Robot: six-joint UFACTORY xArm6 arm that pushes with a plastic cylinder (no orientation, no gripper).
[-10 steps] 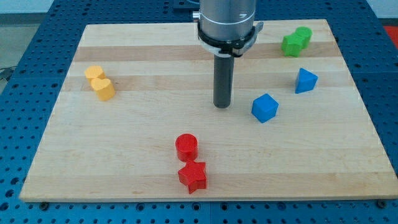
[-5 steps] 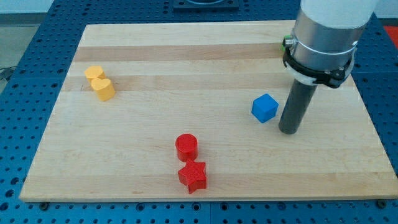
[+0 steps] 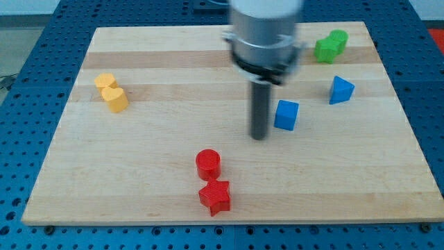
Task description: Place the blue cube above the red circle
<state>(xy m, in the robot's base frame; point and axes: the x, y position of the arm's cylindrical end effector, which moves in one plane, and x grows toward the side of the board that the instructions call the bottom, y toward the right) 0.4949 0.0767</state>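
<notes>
My tip [image 3: 259,136] sits just left of the squarely set blue cube [image 3: 286,114].

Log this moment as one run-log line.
tip: left of blue cube, close | red circle: lower left of both | cube not yet above circle

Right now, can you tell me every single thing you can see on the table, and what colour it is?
blue cube: one, blue, right of centre, just right of my tip
blue triangular block: one, blue, right side, right of the cube
green blocks: two, green, top right corner, a star and a round one
yellow blocks: two, yellow, left side, a hexagon and a heart
red circle: one, red, bottom centre
red star: one, red, right below the circle
wooden board: one, light wood, under everything
my tip: one, dark rod, centre, left of the blue cube, blurred
</notes>
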